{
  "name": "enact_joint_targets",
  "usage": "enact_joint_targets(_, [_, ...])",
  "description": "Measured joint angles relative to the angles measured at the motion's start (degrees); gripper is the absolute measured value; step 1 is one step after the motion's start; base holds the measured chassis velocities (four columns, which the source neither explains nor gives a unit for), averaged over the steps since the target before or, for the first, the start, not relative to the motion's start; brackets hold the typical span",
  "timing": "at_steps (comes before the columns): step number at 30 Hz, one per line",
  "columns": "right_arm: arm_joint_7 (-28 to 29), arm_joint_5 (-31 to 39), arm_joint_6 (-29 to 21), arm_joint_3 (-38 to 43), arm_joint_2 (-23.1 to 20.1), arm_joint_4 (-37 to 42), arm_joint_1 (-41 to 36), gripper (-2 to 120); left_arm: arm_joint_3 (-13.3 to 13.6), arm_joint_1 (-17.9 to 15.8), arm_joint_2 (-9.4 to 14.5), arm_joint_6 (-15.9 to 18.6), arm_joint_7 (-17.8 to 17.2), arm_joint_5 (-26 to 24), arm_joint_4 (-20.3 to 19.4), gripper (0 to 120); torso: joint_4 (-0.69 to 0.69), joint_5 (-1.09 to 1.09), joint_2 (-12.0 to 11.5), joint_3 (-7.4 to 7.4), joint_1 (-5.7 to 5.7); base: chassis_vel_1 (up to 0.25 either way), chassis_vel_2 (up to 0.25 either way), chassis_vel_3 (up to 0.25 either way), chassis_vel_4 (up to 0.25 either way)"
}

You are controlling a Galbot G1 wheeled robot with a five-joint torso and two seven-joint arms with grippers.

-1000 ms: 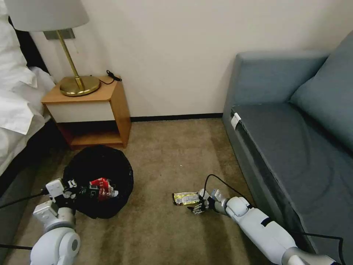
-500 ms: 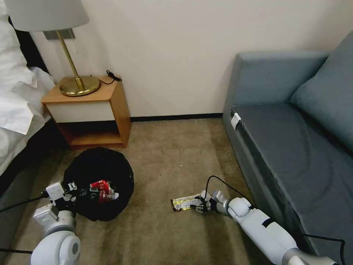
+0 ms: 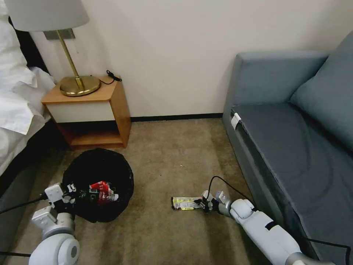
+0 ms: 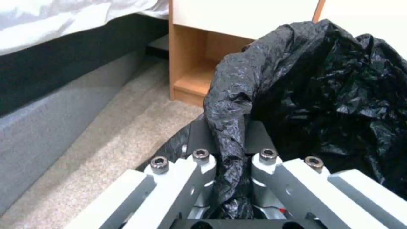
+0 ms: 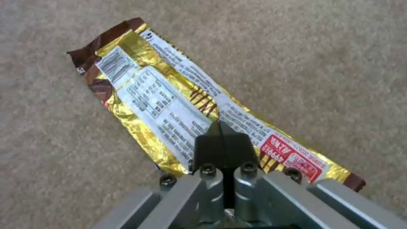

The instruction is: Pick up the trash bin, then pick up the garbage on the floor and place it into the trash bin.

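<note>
The snack wrapper [image 5: 178, 108] is crinkled gold with dark brown ends, a white panel of black print and a barcode, brown diagonal stripes and a red price label. The trash bin [image 3: 98, 173] is glossy black, its bag [image 4: 322, 92] crinkled and black; a red-and-white packet [image 3: 101, 189] shows inside. The carpet [image 3: 165, 162] is mottled tan-beige. The sofa [image 3: 294, 121] is blue-grey, the nightstand [image 3: 92, 110] honey wood with a white front, the lamp [image 3: 75, 82] brass.

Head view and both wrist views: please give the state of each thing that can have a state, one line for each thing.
Round black trash bin with crinkly plastic liner: open, held up off the carpet, red-and-white litter inside.
Gold foil snack wrapper: flat on the carpet, pinched at its middle.
Left end effector: shut on the bin's liner rim.
Right end effector: shut on the wrapper.
Brass table lamp with white shade: upright on the wooden nightstand.
</note>
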Motion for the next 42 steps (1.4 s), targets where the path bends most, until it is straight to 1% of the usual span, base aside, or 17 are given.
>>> enact_joint_targets(10, [0.19, -0.45, 0.26, 0.56, -0.08, 0.91, -0.73, 0, -0.06, 0.54, 0.05, -1.08, 0.08, -0.08, 0.15, 5, 0.00, 0.00, 0.00, 0.00, 0.00, 0.000, 0.000, 0.000, 0.000])
enact_joint_targets(13, [0.30, -0.85, 0.58, 0.72, -0.13, 1.04, -0.87, 0, -0.18, 0.35, 0.23, -1.11, 0.09, -0.10, 0.97, 5, 0.00, 0.00, 0.00, 0.00, 0.00, 0.000, 0.000, 0.000, 0.000])
enact_joint_targets(19, [0.30, -1.48, 1.15, 0.74, -0.19, 0.94, -0.87, 0, -0.36, -0.09, 0.73, -1.11, 0.09, -0.58, 1.43, 5, 0.00, 0.00, 0.00, 0.00, 0.00, 0.000, 0.000, 0.000, 0.000])
enact_joint_targets(26, [0.02, -3.63, 1.65, -0.24, -1.78, 3.13, -0.90, 0, -0.54, -0.27, 1.32, -1.01, 0.09, -1.12, 1.51, 5, 0.00, 0.00, 0.00, 0.00, 0.00, 0.000, 0.000, 0.000, 0.000])
enact_joint_targets(28, [-0.59, -3.83, 1.59, -0.85, -2.58, 4.28, -0.88, 7, -0.57, -0.43, 1.49, -0.96, 0.09, -1.15, 1.74, 5, 0.00, 0.00, 0.00, 0.00, 0.00, 0.000, 0.000, 0.000, 0.000])
enact_joint_targets(30, [-1.30, -3.89, 1.26, -1.73, -3.53, 5.46, -0.39, 19, -0.61, -0.71, 1.67, -0.88, 0.09, -1.36, 1.89, 5, 0.00, 0.00, 0.00, 0.00, 0.00, 0.000, 0.000, 0.000, 0.000])
enact_joint_targets(31, [-1.30, -3.89, 1.26, -1.73, -3.53, 5.46, -0.39, 19, -0.61, -0.71, 1.67, -0.88, 0.09, -1.36, 1.89, 5, 0.00, 0.00, 0.00, 0.00, 0.00, 0.000, 0.000, 0.000, 0.000])
enact_joint_targets(32, [-1.48, -3.89, 1.17, -1.87, -3.68, 5.55, -0.21, 22, -0.61, -0.76, 1.71, -0.88, 0.09, -1.40, 1.93, 5, 0.00, 0.00, 0.00, 0.00, 0.00, 0.000, 0.000, 0.000, 0.000])
enact_joint_targets(34, [-2.36, -3.88, 0.90, -2.31, -4.25, 5.64, 0.57, 33, -0.61, -0.92, 1.86, -0.84, 0.09, -1.56, 2.16, 5, 0.00, 0.00, 0.00, 0.00, 0.00, 0.000, 0.000, 0.000, 0.000])
enact_joint_targets(35, [-2.36, -3.88, 0.90, -2.31, -4.25, 5.64, 0.57, 33, -0.61, -0.92, 1.86, -0.84, 0.09, -1.56, 2.16, 5, 0.00, 0.00, 0.00, 0.00, 0.00, 0.000, 0.000, 0.000, 0.000])
enact_joint_targets(36, [-2.50, -3.87, 0.87, -2.39, -4.33, 5.63, 0.74, 36, -0.62, -0.97, 1.90, -0.84, 0.09, -1.59, 2.24, 5, 0.00, 0.00, 0.00, 0.00, 0.00, 0.000, 0.000, 0.000, 0.000])
enact_joint_targets(37, [-2.82, -3.79, 0.82, -2.63, -4.57, 5.56, 1.16, 42, -0.62, -1.06, 1.95, -0.83, 0.10, -1.64, 2.37, 5, 0.00, 0.00, 0.00, 0.00, 0.00, 0.000, 0.000, 0.000, 0.000])
enact_joint_targets(38, [-2.82, -3.79, 0.82, -2.63, -4.57, 5.56, 1.16, 42, -0.62, -1.06, 1.95, -0.83, 0.10, -1.64, 2.37, 5, 0.00, 0.00, 0.00, 0.00, 0.00, 0.000, 0.000, 0.000, 0.000])
enact_joint_targets(40, [-3.92, -3.65, 0.72, -3.06, -5.02, 5.55, 1.57, 54, -0.62, -1.24, 1.98, -0.81, 0.13, -1.67, 2.57, 5, 0.00, 0.00, 0.00, 0.00, 0.00, 0.000, 0.000, 0.000, 0.000])
enact_joint_targets(42, [-5.05, -3.64, 0.69, -3.48, -5.45, 5.66, 1.82, 62, -0.60, -1.44, 2.01, -0.75, 0.13, -1.67, 2.67, 5, 0.00, 0.00, 0.00, 0.00, 0.00, 0.000, 0.000, 0.000, 0.000])
